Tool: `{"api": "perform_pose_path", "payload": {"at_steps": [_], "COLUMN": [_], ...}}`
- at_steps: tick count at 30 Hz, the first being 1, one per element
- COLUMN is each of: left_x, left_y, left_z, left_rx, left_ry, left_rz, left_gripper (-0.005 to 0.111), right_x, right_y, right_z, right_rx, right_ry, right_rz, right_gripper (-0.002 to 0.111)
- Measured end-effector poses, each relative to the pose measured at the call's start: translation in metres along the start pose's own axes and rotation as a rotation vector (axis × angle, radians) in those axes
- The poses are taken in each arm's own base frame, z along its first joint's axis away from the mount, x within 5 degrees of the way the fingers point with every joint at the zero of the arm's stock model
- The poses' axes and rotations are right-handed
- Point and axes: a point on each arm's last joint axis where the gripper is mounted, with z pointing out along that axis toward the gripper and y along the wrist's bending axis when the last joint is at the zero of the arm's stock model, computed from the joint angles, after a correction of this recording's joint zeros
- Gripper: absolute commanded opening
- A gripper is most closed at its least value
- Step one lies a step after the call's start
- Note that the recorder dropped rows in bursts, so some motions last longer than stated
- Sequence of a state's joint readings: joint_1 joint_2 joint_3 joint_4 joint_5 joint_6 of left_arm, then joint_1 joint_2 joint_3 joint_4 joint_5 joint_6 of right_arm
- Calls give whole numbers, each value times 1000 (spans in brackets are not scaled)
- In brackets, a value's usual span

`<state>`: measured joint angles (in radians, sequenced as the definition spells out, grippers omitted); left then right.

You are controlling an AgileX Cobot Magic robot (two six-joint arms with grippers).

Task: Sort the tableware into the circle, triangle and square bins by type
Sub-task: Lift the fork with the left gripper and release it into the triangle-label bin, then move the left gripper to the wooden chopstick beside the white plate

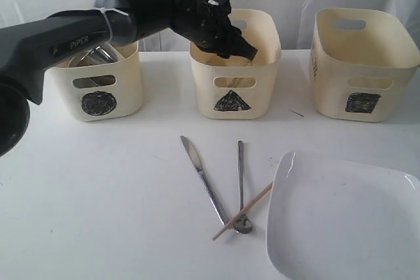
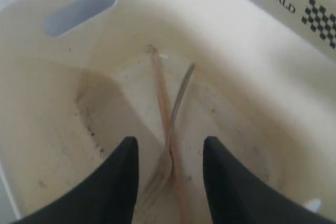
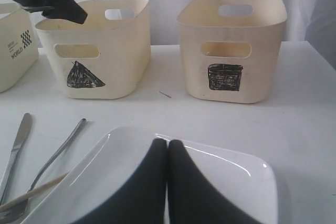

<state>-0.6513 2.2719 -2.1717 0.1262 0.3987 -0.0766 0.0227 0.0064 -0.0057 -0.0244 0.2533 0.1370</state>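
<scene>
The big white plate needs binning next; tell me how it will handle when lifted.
The white plate looks glossy, with glints on its rim, so probably slippery to grip. It seems ceramic: likely rigid, fairly heavy, breakable if dropped. Lying flat on the table, it should slide, not roll, when pushed.

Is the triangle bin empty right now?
Not empty: the triangle bin holds a fork and a wooden chopstick crossed on its floor.

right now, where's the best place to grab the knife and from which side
The knife lies flat, its blade end clear, its handle end crowded by the chopstick and spoon. Probably grip it mid-handle from straight above, jaws across its narrow width, short of that crowded end.
</scene>
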Motion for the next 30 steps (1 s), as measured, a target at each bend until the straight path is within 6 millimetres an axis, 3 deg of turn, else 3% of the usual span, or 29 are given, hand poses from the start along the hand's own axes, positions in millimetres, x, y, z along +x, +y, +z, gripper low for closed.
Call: {"api": "perform_pose_path", "payload": {"at_steps": [3,9,14,19,23,30], "left_x": [-1,-12,1,41,71,93], "left_y": [-1,-7,-11,-26,-48,-99], "left_z": [-15,-66,-103,-110,-103,-92], "left_rx": [28,142,183,218,255,336], "left_ry": [76,170,235,369,440,445], "left_rz": [17,24,14,22,44,148], "left_gripper": [41,40,40,40,40,40], "right_x": [0,0,0,0,0,0], "right_y": [0,0,0,0,0,0], "right_z": [0,0,0,0,0,0], "right_rx": [0,0,0,0,0,0], "right_ry": [0,0,0,0,0,0], "right_rz": [0,0,0,0,0,0], "right_gripper": [0,0,0,0,0,0]}}
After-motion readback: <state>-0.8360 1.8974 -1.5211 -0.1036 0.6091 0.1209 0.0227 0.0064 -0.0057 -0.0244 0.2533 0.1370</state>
